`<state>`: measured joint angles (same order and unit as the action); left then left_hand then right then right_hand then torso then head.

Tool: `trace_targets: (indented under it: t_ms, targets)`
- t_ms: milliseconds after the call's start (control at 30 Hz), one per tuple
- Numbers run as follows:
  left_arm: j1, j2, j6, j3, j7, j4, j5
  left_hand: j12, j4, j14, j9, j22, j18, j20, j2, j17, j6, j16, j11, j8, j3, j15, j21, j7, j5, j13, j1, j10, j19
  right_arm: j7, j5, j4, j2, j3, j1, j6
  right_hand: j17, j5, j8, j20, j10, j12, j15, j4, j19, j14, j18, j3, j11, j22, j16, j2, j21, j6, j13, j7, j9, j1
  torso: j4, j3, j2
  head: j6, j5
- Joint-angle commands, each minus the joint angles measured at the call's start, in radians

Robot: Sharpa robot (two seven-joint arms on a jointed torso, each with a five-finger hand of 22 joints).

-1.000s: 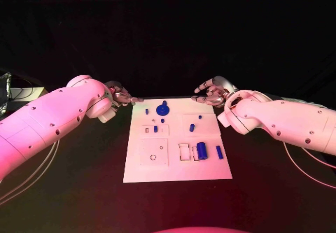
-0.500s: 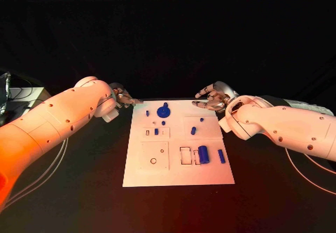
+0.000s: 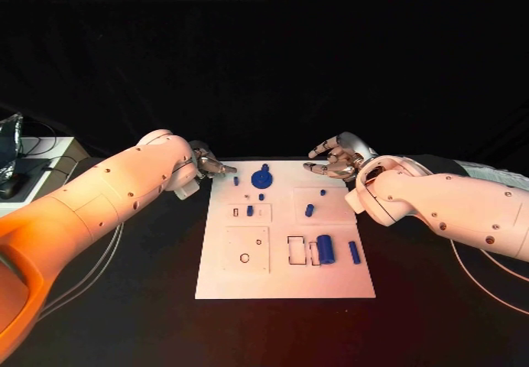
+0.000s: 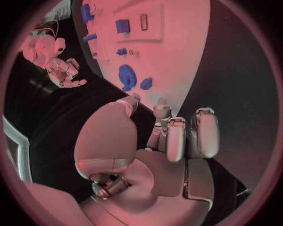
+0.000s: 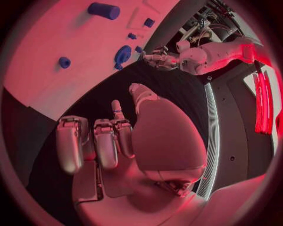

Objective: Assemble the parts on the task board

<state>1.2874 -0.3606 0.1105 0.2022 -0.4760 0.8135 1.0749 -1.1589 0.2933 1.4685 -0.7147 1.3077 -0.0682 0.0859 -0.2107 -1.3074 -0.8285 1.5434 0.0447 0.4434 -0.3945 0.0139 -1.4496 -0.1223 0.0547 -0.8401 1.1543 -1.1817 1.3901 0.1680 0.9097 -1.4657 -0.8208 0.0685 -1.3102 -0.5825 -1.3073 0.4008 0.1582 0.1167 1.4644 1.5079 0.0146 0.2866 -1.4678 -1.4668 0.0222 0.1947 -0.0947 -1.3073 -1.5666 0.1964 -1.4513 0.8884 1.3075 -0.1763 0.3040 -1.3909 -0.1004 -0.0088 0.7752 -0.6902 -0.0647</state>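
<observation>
The white task board [image 3: 284,267] lies in the middle of the table. On it are a blue gear [image 3: 262,179], several small blue pegs, a blue cylinder [image 3: 326,248] and a blue bar [image 3: 354,252]. My left hand [image 3: 209,166] hovers just off the board's far left corner, fingers loosely bent, holding nothing. My right hand [image 3: 336,160] hangs at the far right corner with fingers spread and empty. In the left wrist view my left hand [image 4: 171,136] is over the dark table near the gear [image 4: 125,75]. In the right wrist view my right hand [image 5: 112,136] faces the board [image 5: 53,52] and cylinder [image 5: 104,10].
Square and rectangular recesses mark the board's near half, such as one [image 3: 248,248] at left. Black table surrounds the board. A pale box with cables [image 3: 33,164] stands at the far left edge.
The camera has shifted a little. My left hand has come down lower; my right hand and the parts have hardly moved relative to the board.
</observation>
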Motion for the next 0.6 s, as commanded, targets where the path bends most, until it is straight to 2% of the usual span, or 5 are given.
trace_targets:
  t_ms: [33, 300, 600]
  targets:
    - [0.003, 0.008, 0.037, -0.002, 0.019, 0.003, -0.016, -0.006, 0.000, 0.087, 0.002, 0.016, 0.009, 0.001, 0.003, -0.209, -0.010, 0.005, -0.002, 0.007, -0.008, 0.005, -0.007, 0.002, -0.001, -0.007, -0.014, -0.009, 0.007, -0.018, 0.012, 0.002, 0.003, -0.002, -0.001, -0.011, -0.237, 0.001, 0.007, -0.004, 0.032, -0.001, -0.002, 0.002, -0.046, -0.097, 0.010, 0.000, 0.006, -0.159, 0.005, 0.001, 0.003, -0.003, 0.195, 0.003, 0.001, 0.012, -0.0008, -0.0007, 0.002, 0.000, 0.000]
    - [0.004, 0.017, 0.041, -0.014, 0.019, 0.010, -0.027, -0.011, 0.000, 0.088, 0.002, 0.018, 0.009, 0.000, 0.000, -0.211, -0.013, 0.006, -0.003, 0.013, -0.011, 0.007, -0.008, 0.004, -0.001, -0.013, -0.022, -0.014, 0.009, -0.018, 0.011, 0.005, 0.008, -0.003, -0.001, -0.010, -0.237, 0.003, 0.007, -0.004, 0.032, -0.001, -0.002, 0.002, -0.046, -0.097, 0.010, 0.000, 0.006, -0.159, 0.005, 0.001, 0.004, -0.003, 0.195, 0.003, 0.001, 0.014, 0.0012, -0.0005, 0.003, 0.001, 0.003]
    - [0.004, 0.022, 0.048, -0.020, 0.019, 0.013, -0.031, -0.011, 0.000, 0.087, 0.003, 0.019, 0.009, -0.001, 0.002, -0.209, -0.014, 0.005, -0.004, 0.015, -0.013, 0.007, -0.009, 0.005, -0.001, -0.011, -0.027, -0.013, 0.010, -0.014, 0.011, 0.008, 0.011, -0.003, -0.002, -0.005, -0.237, 0.003, 0.007, -0.004, 0.032, -0.001, -0.002, 0.002, -0.046, -0.097, 0.010, 0.000, 0.006, -0.159, 0.005, 0.001, 0.004, -0.003, 0.195, 0.003, 0.001, 0.014, 0.0008, 0.0001, 0.004, -0.001, 0.002]
